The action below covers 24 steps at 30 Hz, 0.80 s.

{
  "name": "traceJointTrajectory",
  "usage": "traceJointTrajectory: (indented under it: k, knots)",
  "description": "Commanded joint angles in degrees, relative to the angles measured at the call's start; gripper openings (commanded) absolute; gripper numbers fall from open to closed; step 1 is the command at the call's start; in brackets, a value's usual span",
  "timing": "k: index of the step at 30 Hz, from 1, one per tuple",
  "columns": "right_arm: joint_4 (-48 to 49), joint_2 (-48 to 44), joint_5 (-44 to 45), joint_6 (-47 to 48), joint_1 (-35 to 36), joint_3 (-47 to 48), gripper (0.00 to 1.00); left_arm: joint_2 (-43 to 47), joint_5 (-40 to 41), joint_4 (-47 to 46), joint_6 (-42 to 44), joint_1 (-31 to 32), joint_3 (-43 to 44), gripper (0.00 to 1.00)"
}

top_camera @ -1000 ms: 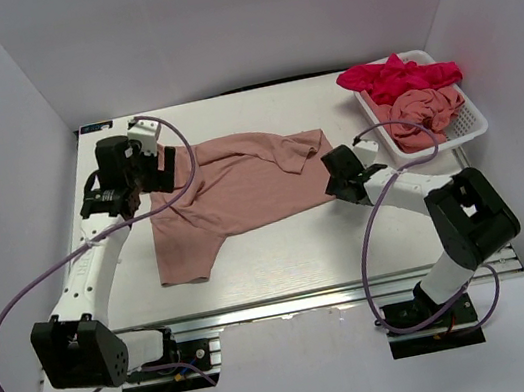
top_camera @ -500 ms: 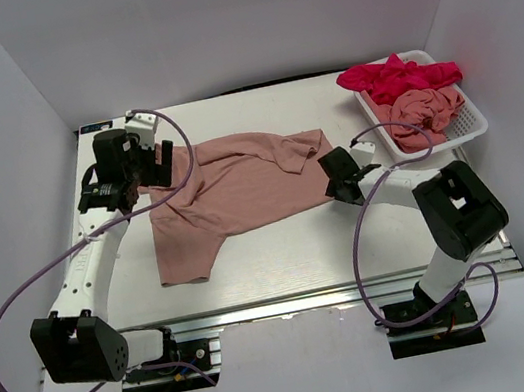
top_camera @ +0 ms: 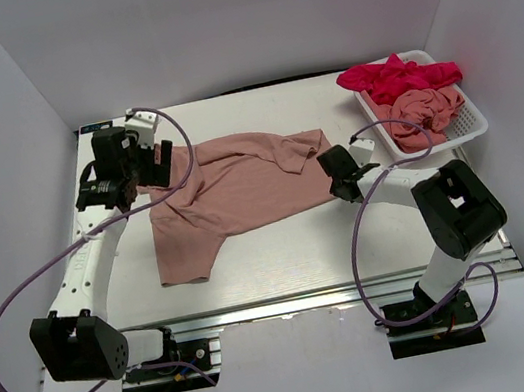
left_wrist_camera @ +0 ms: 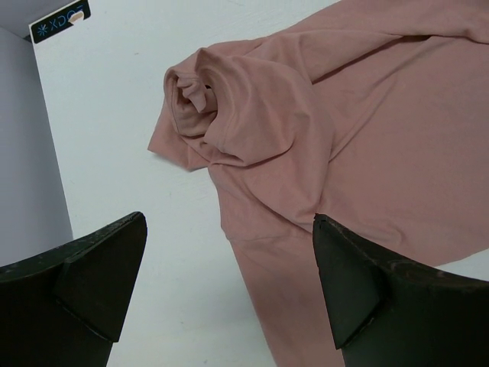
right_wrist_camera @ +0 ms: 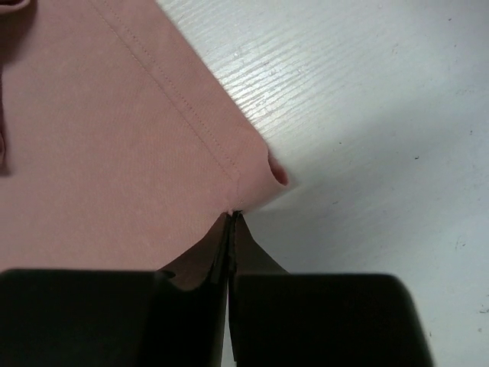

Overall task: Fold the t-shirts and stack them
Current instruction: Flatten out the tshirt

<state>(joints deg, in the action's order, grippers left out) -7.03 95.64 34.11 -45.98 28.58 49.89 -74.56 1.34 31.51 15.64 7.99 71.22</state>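
A dusty salmon-pink t-shirt (top_camera: 240, 185) lies spread and rumpled in the middle of the table. My right gripper (top_camera: 334, 183) is at its right hem corner. In the right wrist view the jaws (right_wrist_camera: 231, 214) are pressed together, pinching that corner of the shirt (right_wrist_camera: 114, 130). My left gripper (top_camera: 161, 168) hovers over the shirt's far left part, wide open with nothing between its fingers (left_wrist_camera: 229, 220). Below it lie the bunched sleeve and the body of the shirt (left_wrist_camera: 306, 130). Two more t-shirts sit in the basket, a magenta-red one (top_camera: 399, 78) and a salmon-pink one (top_camera: 424, 106).
The white mesh basket (top_camera: 473, 123) stands at the far right corner of the table. White walls close in the left, back and right sides. A purple cable loops from each arm, and the right one runs near the basket.
My right gripper has crept left to the hem corner and shut on it. The left gripper has barely moved, still open.
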Motion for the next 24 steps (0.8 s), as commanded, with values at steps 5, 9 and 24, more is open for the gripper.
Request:
traceJointTrajectory:
  k: [5, 9, 24]
  knots:
    - [1.41, -6.15, 1.4, -1.57, 0.25, -3.48, 0.0, 0.82, 0.85, 0.66, 0.8, -0.08, 3.66, 0.98]
    - [-2.98, -13.96, 5.79, -4.81, 2.18, -6.9, 0.0, 1.26, 2.34, -0.21, 0.8, -0.08, 3.75, 0.98]
    - [-23.73, -31.3, 14.32, -18.01, 6.14, -13.07, 0.14, 2.58, 4.9, -0.93, -1.93, -0.08, 5.42, 0.98]
